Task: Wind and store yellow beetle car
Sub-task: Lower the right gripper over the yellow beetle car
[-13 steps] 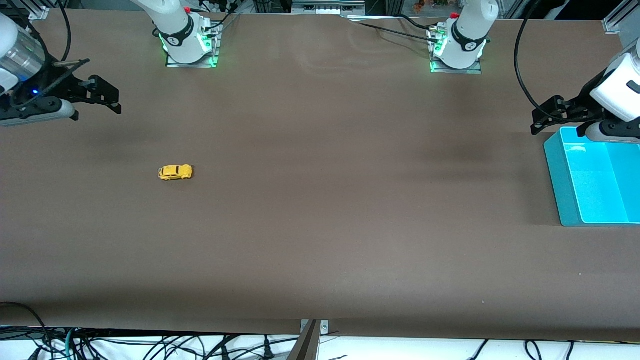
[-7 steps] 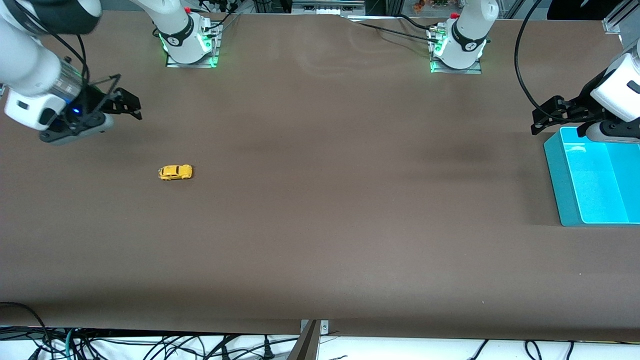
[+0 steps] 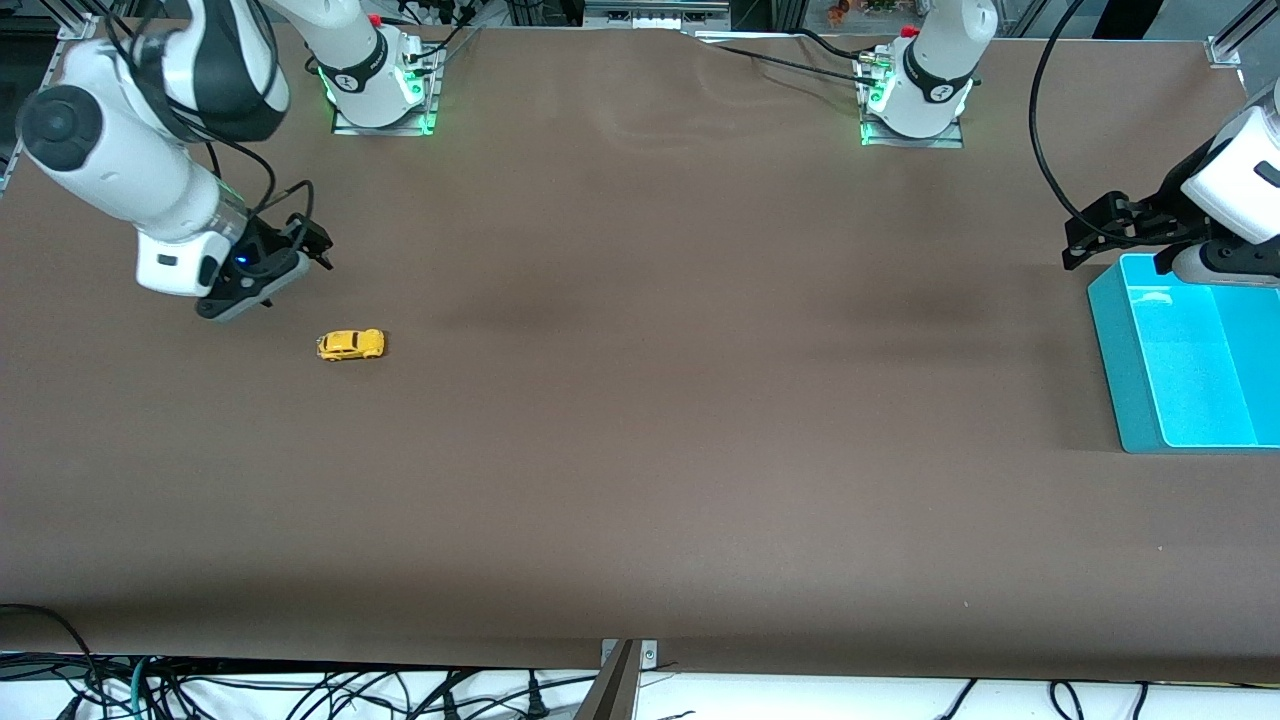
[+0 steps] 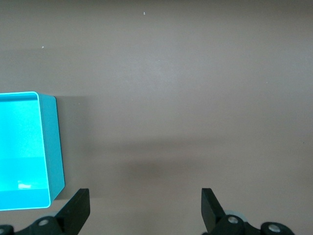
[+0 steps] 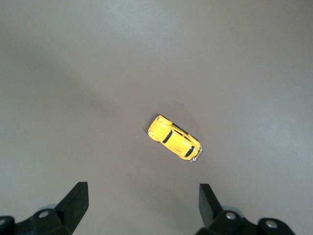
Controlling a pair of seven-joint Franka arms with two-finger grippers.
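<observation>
The yellow beetle car (image 3: 351,344) sits on its wheels on the brown table toward the right arm's end. It also shows in the right wrist view (image 5: 175,138), apart from the fingertips. My right gripper (image 3: 310,243) is open and empty, up in the air over the table beside the car. My left gripper (image 3: 1092,232) is open and empty, over the table by the rim of the cyan bin (image 3: 1110,345), and waits. In the left wrist view its open gripper (image 4: 145,208) has only bare table between the fingers.
The cyan bin stands at the left arm's end of the table and shows in the left wrist view (image 4: 54,147). The two arm bases (image 3: 378,80) (image 3: 915,90) stand along the table's edge away from the front camera.
My right arm has swung in from the table's end toward the car and come lower. The car and the left arm have not moved.
</observation>
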